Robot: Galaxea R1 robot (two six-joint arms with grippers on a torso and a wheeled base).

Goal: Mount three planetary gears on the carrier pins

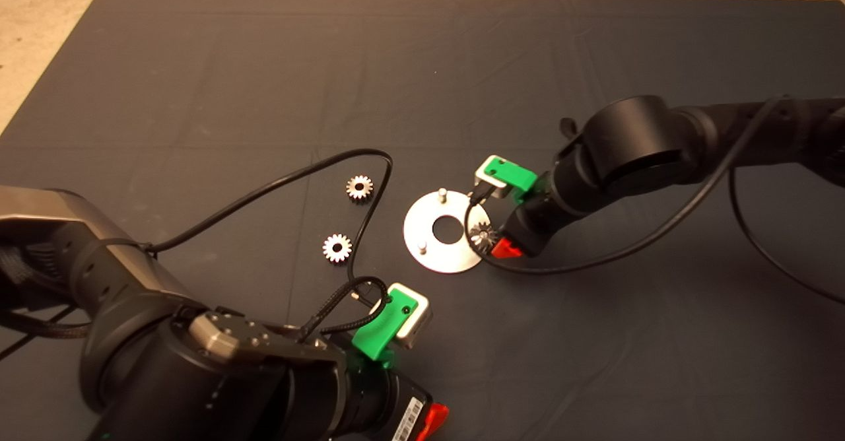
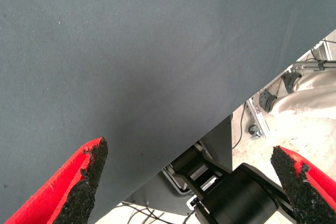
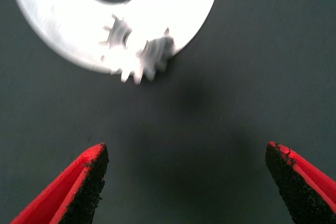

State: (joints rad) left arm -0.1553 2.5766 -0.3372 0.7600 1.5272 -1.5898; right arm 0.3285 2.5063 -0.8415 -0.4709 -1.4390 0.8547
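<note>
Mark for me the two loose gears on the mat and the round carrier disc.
Farther loose gear (image 1: 359,187), head view, on its dark centre hole.
Nearer loose gear (image 1: 337,248), head view, on its centre hole.
Carrier disc (image 1: 420,227), head view, on the bare flat ring left of its large hole.

Right gripper (image 1: 492,246) crowds the disc's (image 1: 422,220) right rim, fingers spread, beside the gear (image 1: 482,236) seated there. Two bare pins (image 1: 443,194) stand open from above. Left side's reachable, though a black cable (image 1: 370,216) loops between the disc and two loose gears (image 1: 337,248).
</note>
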